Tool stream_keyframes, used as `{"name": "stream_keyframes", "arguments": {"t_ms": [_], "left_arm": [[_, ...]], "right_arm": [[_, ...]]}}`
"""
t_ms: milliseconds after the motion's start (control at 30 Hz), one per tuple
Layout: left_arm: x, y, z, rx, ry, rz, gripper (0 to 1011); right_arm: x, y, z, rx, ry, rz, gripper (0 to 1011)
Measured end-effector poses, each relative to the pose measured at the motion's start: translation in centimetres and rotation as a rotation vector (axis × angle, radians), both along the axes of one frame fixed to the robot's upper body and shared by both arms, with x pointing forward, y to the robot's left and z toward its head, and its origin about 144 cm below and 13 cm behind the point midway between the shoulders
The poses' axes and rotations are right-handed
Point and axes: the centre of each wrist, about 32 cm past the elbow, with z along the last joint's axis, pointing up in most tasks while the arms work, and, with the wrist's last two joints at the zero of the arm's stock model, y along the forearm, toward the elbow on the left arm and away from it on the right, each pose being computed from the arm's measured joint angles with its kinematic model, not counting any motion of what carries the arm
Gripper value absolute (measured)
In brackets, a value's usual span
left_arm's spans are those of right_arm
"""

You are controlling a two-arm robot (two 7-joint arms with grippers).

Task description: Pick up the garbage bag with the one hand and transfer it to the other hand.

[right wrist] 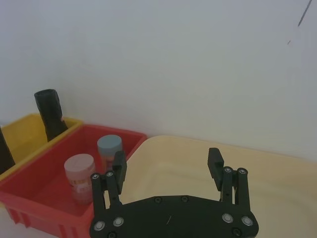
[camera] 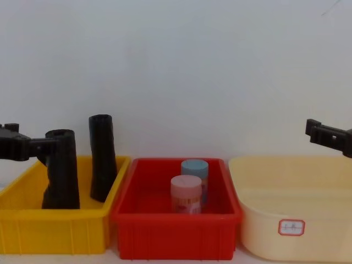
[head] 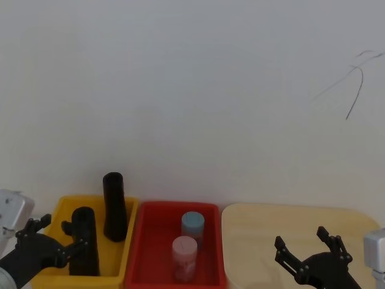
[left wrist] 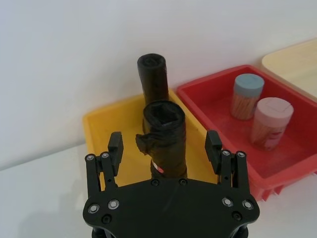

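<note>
— What can go wrong here?
— The left hand (left wrist: 164,140) is open wide, with one of its fingers (left wrist: 115,144) on each side of the garbage bag (left wrist: 165,126). They are not touching it. If the hand shuts too high up, I think it only pinches the top and the bag slips out.
— Is the bag slippery?
— It looks like soft, smooth plastic rolled up thick, so it can squash and slide. A loose flap sticks out on its side too, and a finger could catch just that.
— Anything else?
— Yes. A thinner black tube (left wrist: 152,74) stands in the yellow bin (camera: 55,225) too, at the back, close behind the bag. A push forward could knock it over. A sideways lift could bump the bag on the yellow bin's wall.
— So where is the bag?
— It stands up in the yellow bin, near the front, leaning a little. Its top is higher than the bin's rim, right between the left hand's fingers.
— And the other hand?
— The right hand (right wrist: 166,158) is open wide too and holds nothing. It is far from the yellow bin, past the red bin (camera: 176,231) that sits just beside it, over the cream tub (camera: 291,203). A weak grip may drop the bag on the pink jar (camera: 186,192) and the blue jar (camera: 194,168) in the red bin.
</note>
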Motion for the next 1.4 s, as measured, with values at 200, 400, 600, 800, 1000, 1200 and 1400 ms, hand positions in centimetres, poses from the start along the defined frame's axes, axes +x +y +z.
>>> {"name": "stream_keyframes", "arguments": {"t_ms": [200, 400, 600, 800, 1000, 1200, 1400], "left_arm": [[0.9, -0.4, -0.2, 0.011, 0.024, 0.018, 1000], [1.6, -0.9, -0.5, 0.023, 0.042, 0.027, 1000], [2.4, -1.7, -0.8, 0.030, 0.054, 0.023, 1000], [3.2, -2.6, -1.0, 0.030, 0.059, 0.010, 1000], [3.8, -3.4, -1.2, 0.029, 0.060, 0.009, 1000], [4.2, -4.0, -1.3, 0.031, 0.054, 0.035, 1000], [4.4, -4.3, -1.4, 0.037, 0.048, 0.082, 1000]], "right_arm": [[0.0, 0.0, 0.0, 0.000, 0.000, 0.000, 1001], [0.0, 0.0, 0.0, 0.000, 0.000, 0.000, 1001], [0.0, 0.0, 0.0, 0.000, 0.000, 0.000, 1001], [0.0, 0.0, 0.0, 0.000, 0.000, 0.000, 1001], [0.0, 0.0, 0.0, 0.000, 0.000, 0.000, 1001], [0.0, 0.0, 0.0, 0.000, 0.000, 0.000, 1001], [0.0, 0.0, 0.0, 0.000, 0.000, 0.000, 1001]]}}
